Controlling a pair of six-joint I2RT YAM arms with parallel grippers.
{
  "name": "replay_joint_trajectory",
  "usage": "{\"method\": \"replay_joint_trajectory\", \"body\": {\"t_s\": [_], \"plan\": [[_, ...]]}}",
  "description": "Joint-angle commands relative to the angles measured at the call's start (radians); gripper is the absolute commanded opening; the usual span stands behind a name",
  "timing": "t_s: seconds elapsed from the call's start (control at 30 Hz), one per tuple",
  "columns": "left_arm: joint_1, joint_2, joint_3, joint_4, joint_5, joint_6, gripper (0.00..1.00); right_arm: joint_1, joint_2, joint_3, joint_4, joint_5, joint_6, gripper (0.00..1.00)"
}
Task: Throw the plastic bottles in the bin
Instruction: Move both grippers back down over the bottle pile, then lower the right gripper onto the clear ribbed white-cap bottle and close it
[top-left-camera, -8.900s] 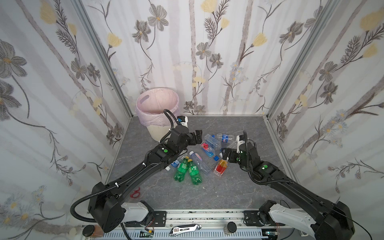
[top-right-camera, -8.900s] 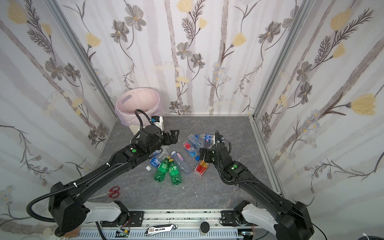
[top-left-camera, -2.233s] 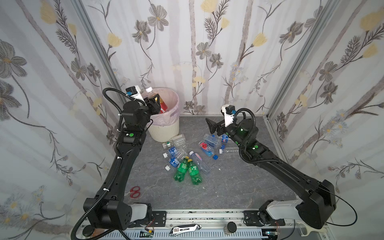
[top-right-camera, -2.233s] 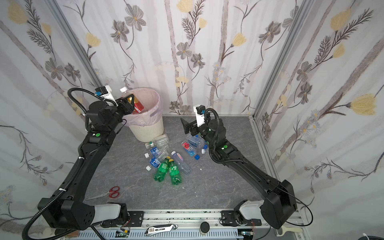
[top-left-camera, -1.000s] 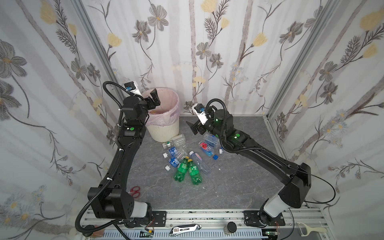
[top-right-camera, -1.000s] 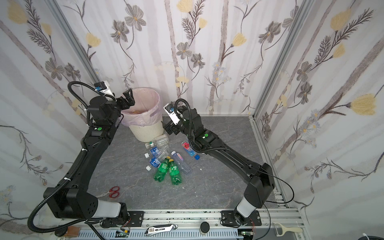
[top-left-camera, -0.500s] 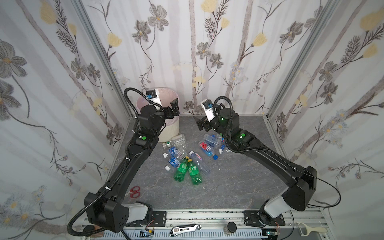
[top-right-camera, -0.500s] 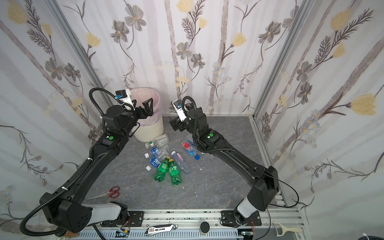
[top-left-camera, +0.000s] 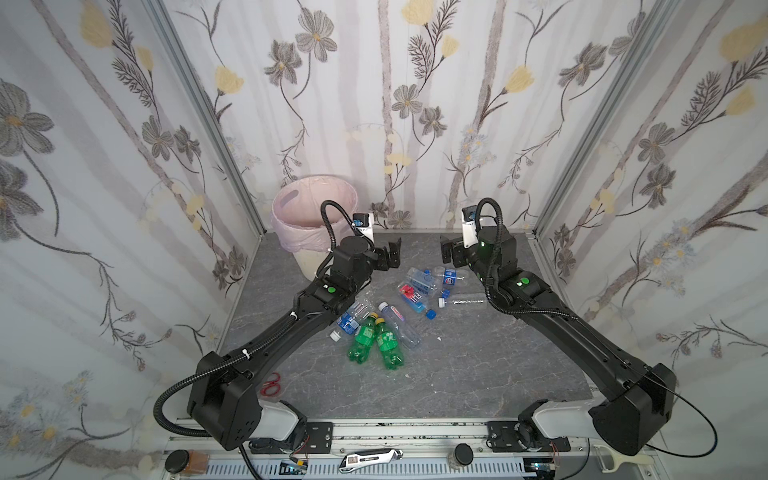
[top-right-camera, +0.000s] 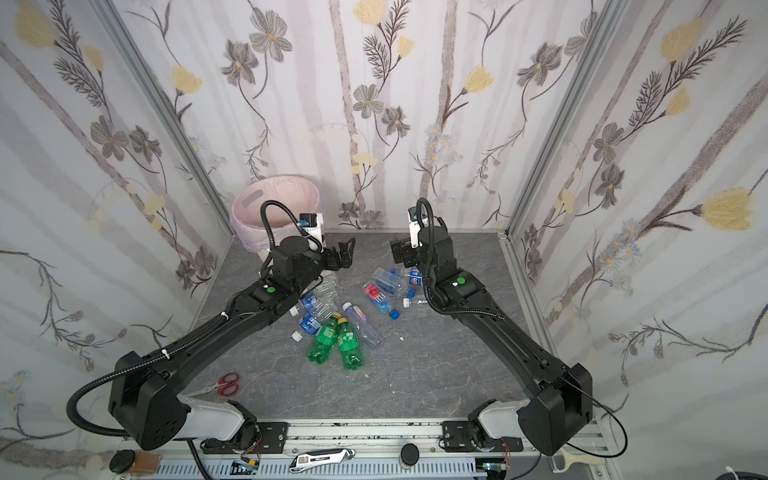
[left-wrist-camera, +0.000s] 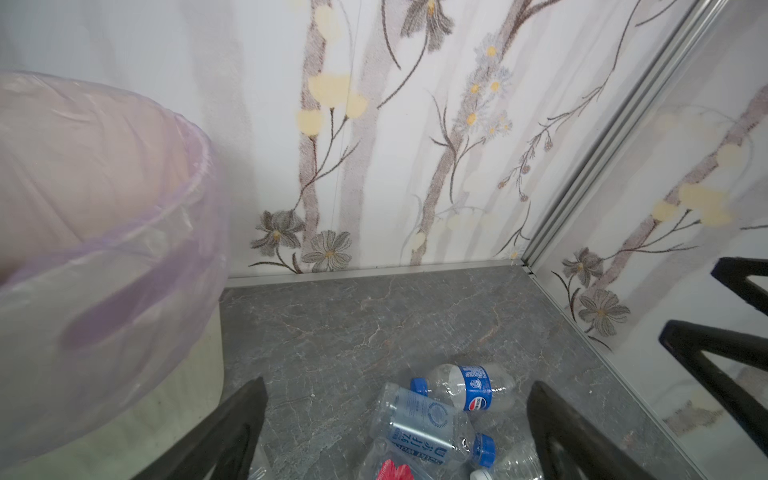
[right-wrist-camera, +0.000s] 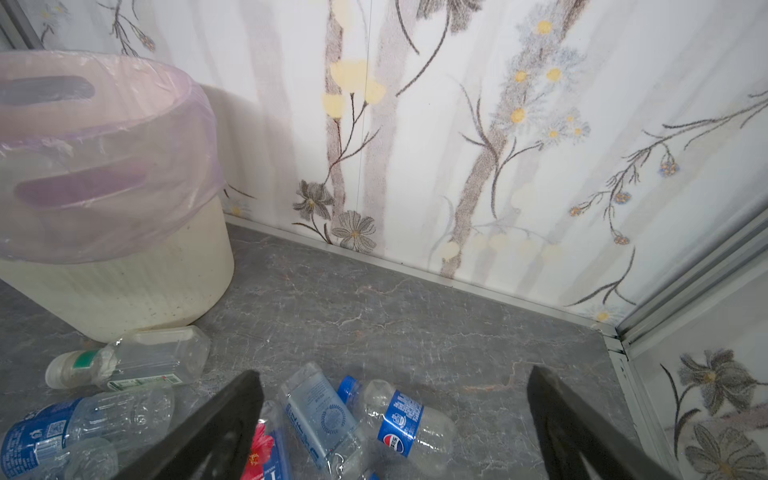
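Plastic bottles (top-left-camera: 390, 307) scattered lying flat, pink-lined cream bin (top-left-camera: 309, 224) upright behind

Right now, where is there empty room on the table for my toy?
Bare gray table lies in front of the two green bottles, out to the near edge. Another bare strip runs along the back wall, right of the bin. The middle is crowded with clear bottles; scissors lie front left.

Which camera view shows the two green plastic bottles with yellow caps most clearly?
A top view. In both top views the two green plastic bottles with yellow caps lie whole and uncovered, side by side on the grey marbled surface. Neither wrist view shows them.
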Motion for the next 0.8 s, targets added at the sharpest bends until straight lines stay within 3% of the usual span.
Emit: {"method": "replay_joint_trajectory", "body": {"t_s": [0.0,0.2,0.43,0.77], "plan": [[-0.034,0.026,-0.04,0.064,-0.006,-0.026,1.0,-0.029,-0.027,-0.084,-0.066,0.092,0.046,1.0],[-0.097,0.085,-0.041,0.062,0.012,-0.056,1.0,-0.09,0.039,-0.103,-0.096,0.105,0.122,1.0],[-0.17,0.1,-0.034,0.053,-0.017,-0.035,1.0,-0.239,0.088,-0.166,-0.216,-0.064,0.3,1.0],[-0.173,0.115,-0.026,0.049,-0.002,-0.058,1.0,-0.279,0.145,-0.309,-0.134,-0.237,0.381,1.0]]}}
